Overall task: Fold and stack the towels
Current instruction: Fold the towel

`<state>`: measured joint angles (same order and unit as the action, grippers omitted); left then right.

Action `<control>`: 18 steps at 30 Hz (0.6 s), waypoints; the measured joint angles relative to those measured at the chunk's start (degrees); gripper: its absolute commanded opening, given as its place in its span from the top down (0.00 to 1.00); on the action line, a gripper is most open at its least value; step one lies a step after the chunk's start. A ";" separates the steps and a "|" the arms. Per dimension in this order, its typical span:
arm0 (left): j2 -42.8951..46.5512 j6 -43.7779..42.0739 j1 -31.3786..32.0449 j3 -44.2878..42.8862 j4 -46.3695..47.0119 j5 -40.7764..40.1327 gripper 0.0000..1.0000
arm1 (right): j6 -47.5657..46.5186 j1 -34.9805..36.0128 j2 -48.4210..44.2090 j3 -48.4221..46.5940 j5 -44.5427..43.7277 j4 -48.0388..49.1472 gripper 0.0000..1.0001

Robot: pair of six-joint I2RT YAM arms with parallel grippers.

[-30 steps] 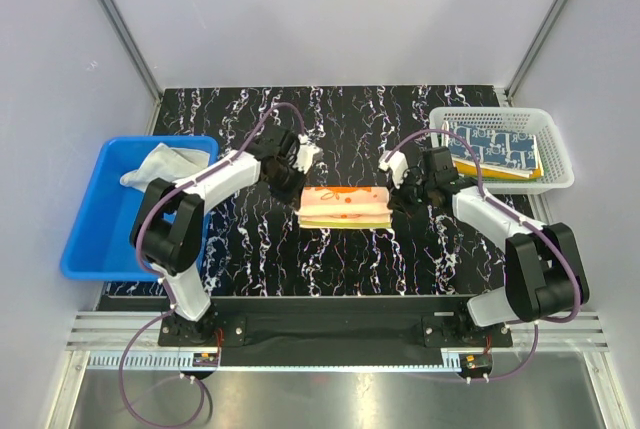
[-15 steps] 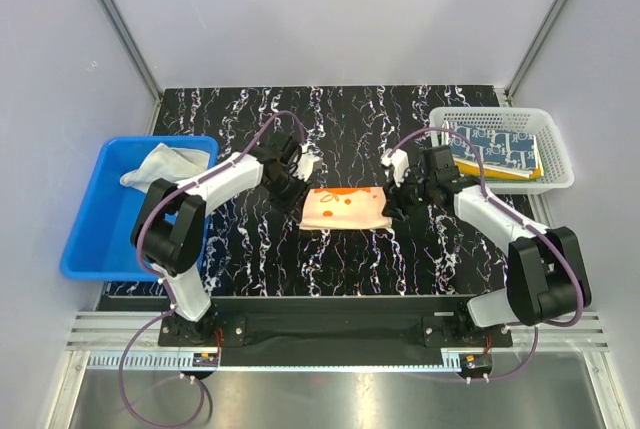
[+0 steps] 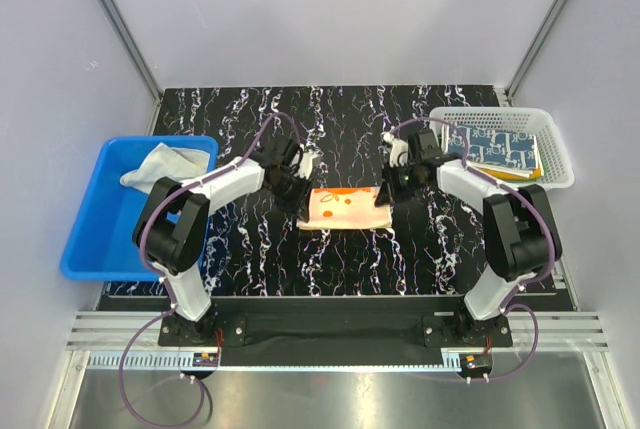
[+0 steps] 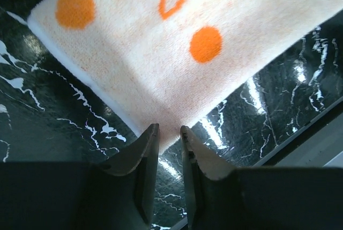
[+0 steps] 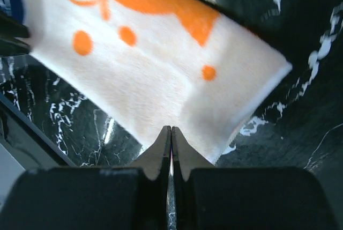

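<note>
A folded cream towel point(image 3: 348, 207) with an orange fox lies flat on the black marbled table point(image 3: 250, 249). My left gripper point(image 3: 294, 189) is at the towel's left side. In the left wrist view its jaws point(image 4: 169, 130) stand a little apart, with a corner of the towel point(image 4: 177, 53) reaching just between the tips. My right gripper point(image 3: 391, 180) is at the towel's right edge. Seen from the right wrist, it point(image 5: 171, 129) is shut, and its empty tips are just above the towel.
A blue bin point(image 3: 85, 239) at the left holds a whitish-beige towel point(image 3: 160, 163). A white mesh basket point(image 3: 556, 161) at the back right holds a navy-patterned towel point(image 3: 500, 145) on top of an orange-yellow one point(image 3: 512, 172).
The towel's lifted edge was laid over and released, so it now lies flat. Both grippers opened. The right one shut again at the towel's right edge, and its arm swung back.
</note>
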<state>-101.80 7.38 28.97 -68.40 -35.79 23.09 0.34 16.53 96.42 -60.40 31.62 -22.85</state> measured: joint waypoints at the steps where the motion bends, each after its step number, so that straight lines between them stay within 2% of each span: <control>1: -0.33 0.72 0.00 0.63 0.48 -0.39 0.73 | 1.14 -0.04 1.16 0.50 -0.79 -0.55 0.96; 5: -1.66 3.02 0.00 1.81 0.92 -1.86 0.72 | 4.09 -0.57 6.32 0.28 -4.00 -3.76 0.96; 10: -1.84 4.83 0.02 0.87 -0.31 -3.69 0.70 | 7.37 -0.85 8.50 -3.48 -5.92 -7.50 0.94; 14: -1.81 5.38 0.04 -3.45 -3.48 -5.22 0.65 | 9.68 -0.90 8.28 -6.88 -6.73 -8.35 0.94; 18: -1.81 5.90 0.04 -8.33 -3.69 -5.33 0.64 | 10.58 -0.90 8.02 -9.62 -7.76 -8.85 0.95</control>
<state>-103.61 13.28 29.02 -76.73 -39.48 17.76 10.92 15.64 104.44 -70.02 23.86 -31.70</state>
